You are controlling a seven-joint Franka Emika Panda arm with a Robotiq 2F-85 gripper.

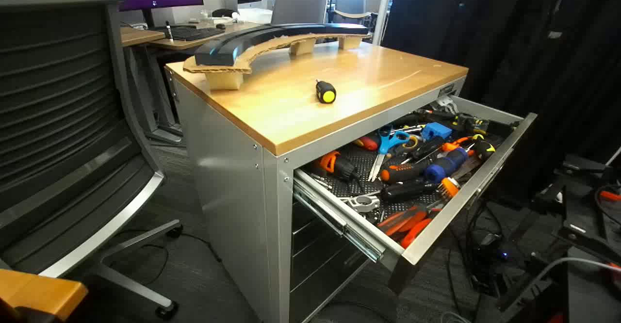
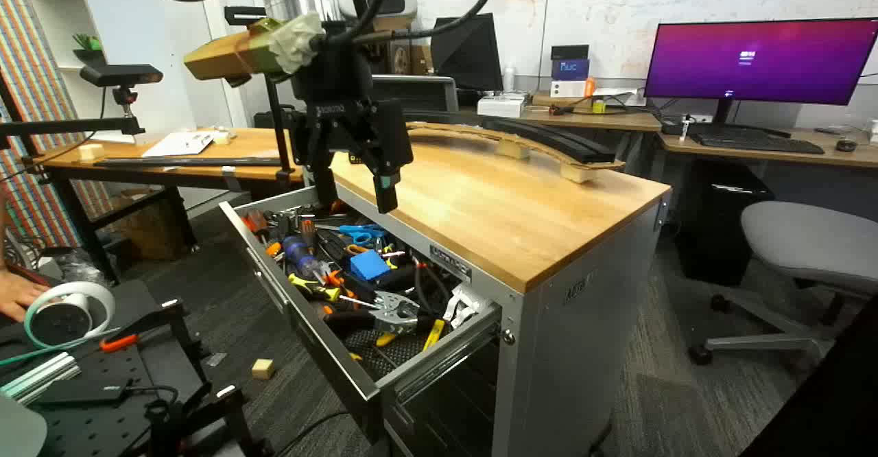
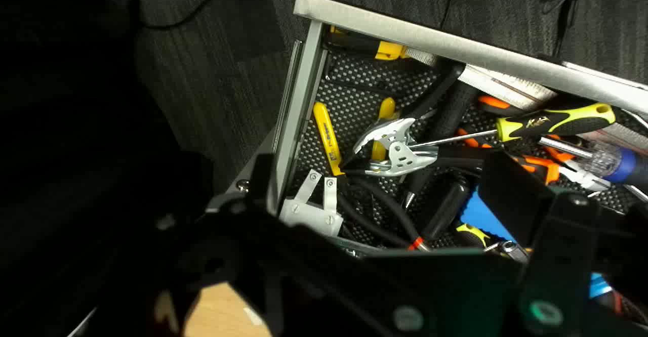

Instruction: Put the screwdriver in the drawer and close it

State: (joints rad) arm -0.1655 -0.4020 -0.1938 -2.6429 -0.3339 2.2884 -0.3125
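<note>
The screwdriver (image 1: 325, 91), small, black with a yellow end cap, lies on the wooden top (image 1: 388, 78) of the cabinet, behind the drawer. In an exterior view only a bit of the screwdriver (image 2: 354, 159) shows behind the gripper. The drawer (image 1: 478, 178) is pulled out and full of tools; it also shows in an exterior view (image 2: 306, 311) and the wrist view (image 3: 445, 43). My gripper (image 2: 357, 196) is open and empty, pointing down above the drawer, by the wooden top's front edge. In the wrist view the gripper (image 3: 387, 187) has its fingers wide apart. The screwdriver is out of the wrist view.
A curved black piece (image 1: 291, 32) on cardboard and foam blocks stands along the back of the wooden top. Blue scissors (image 1: 389, 143) and several handled tools fill the drawer. An office chair (image 1: 63, 119) stands beside the cabinet. A cluttered black cart (image 2: 103, 388) stands before it.
</note>
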